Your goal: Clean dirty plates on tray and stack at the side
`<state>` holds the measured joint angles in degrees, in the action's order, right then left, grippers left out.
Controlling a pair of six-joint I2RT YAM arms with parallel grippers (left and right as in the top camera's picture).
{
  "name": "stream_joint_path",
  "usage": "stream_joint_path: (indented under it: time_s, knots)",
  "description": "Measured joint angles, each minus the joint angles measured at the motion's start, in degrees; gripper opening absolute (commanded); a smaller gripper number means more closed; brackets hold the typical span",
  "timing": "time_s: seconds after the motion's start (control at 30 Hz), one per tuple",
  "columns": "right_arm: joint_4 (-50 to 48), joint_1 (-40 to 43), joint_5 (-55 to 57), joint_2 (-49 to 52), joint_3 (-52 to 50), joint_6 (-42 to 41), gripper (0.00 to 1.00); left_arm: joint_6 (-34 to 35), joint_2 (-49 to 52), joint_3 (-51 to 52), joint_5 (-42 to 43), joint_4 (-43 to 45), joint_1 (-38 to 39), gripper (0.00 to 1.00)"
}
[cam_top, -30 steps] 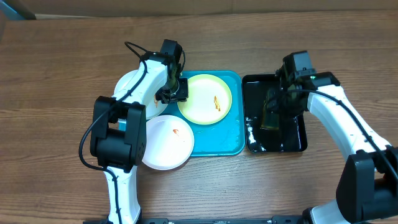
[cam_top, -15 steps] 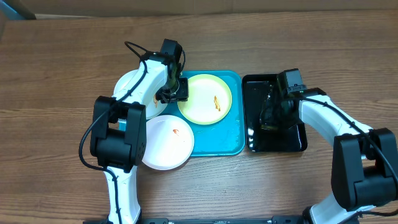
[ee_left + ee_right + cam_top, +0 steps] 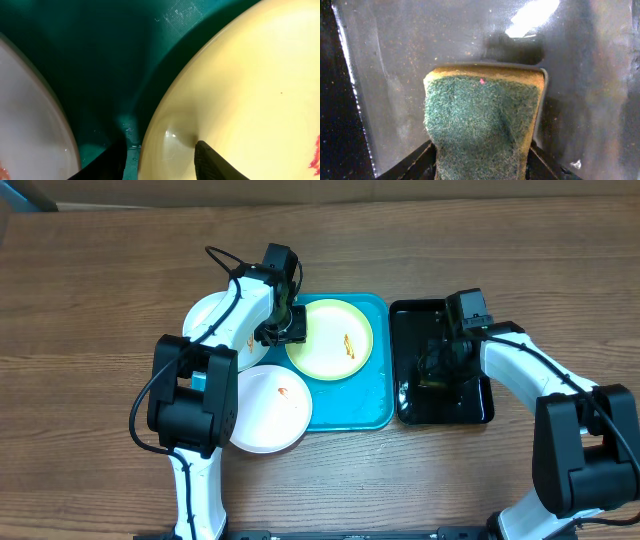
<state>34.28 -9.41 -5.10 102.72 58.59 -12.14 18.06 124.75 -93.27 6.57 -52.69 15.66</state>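
The lime-green-rimmed plate lies on the turquoise tray, an orange smear near its middle. One white plate overlaps the tray's left edge. The other white plate, with a smear, hangs over the front left corner. My left gripper is open, one finger on each side of the green plate's left rim; the plate fills the right of that view. My right gripper is closing on a green-and-yellow sponge, low in the black tray.
The black tray sits right of the turquoise tray and looks wet and shiny; its floor fills the right wrist view. Bare wooden table surrounds both trays.
My right gripper has moved down to the sponge in the black tray. My left gripper has shifted slightly right at the green plate's rim.
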Motion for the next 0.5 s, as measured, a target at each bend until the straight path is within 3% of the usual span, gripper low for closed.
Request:
stream_joint_path:
  time_s: [0.1, 0.17, 0.23, 0.5]
  knots:
    - [-1.9, 0.0, 0.0, -0.1, -0.9, 0.0, 0.55, 0.0, 0.0, 0.0, 0.0, 0.0, 0.0, 0.46]
    - [-3.4, 0.0, 0.1, -0.3, -1.4, 0.0, 0.45, 0.0, 0.0, 0.0, 0.0, 0.0, 0.0, 0.46]
    - [-4.3, 0.0, 0.2, -0.3, -1.8, -0.1, 0.04, 0.0, 0.0, 0.0, 0.0, 0.0, 0.0, 0.46]
    - [4.0, 0.0, 0.2, -0.2, 0.3, 0.4, 0.04, 0.0, 0.0, 0.0, 0.0, 0.1, 0.0, 0.41]
